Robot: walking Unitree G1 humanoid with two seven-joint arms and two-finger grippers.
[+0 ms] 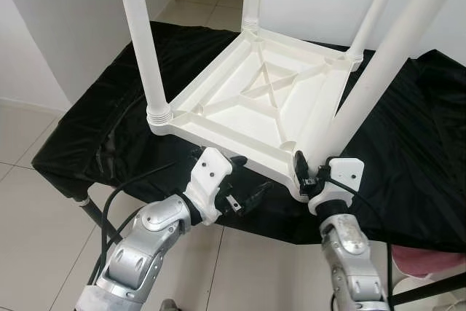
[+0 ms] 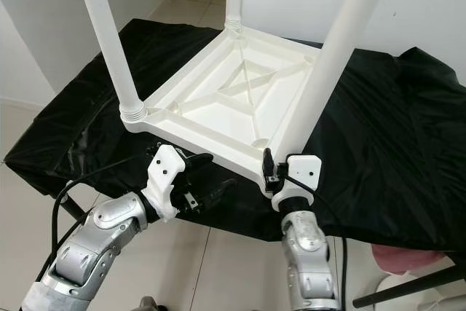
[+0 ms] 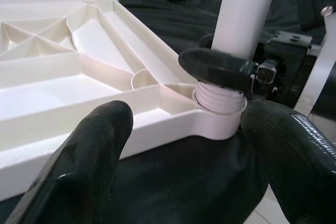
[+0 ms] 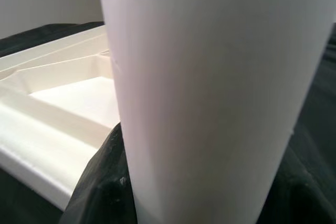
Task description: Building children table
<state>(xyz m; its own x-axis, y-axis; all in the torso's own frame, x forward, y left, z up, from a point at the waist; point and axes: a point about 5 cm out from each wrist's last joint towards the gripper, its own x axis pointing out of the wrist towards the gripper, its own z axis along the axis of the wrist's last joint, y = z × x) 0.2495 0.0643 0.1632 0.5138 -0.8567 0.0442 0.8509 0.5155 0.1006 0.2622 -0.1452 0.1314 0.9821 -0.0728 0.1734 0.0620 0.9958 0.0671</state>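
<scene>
The right pincer (image 2: 271, 172) is clenched round the near leg (image 2: 328, 71) just above its threaded socket; the left pincer (image 1: 244, 183) waits released beside the upturned tabletop (image 1: 262, 107) on the black-draped desk (image 1: 102, 129). Stiff, light, slick plastic: grip low.

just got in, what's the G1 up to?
It is assembling a white plastic children's table, upside down on a black cloth-covered surface. The right gripper is clamped on the near-right white tubular leg just above its threaded corner socket. The left gripper hovers open by the near edge. Three other legs stand in their corners.
</scene>
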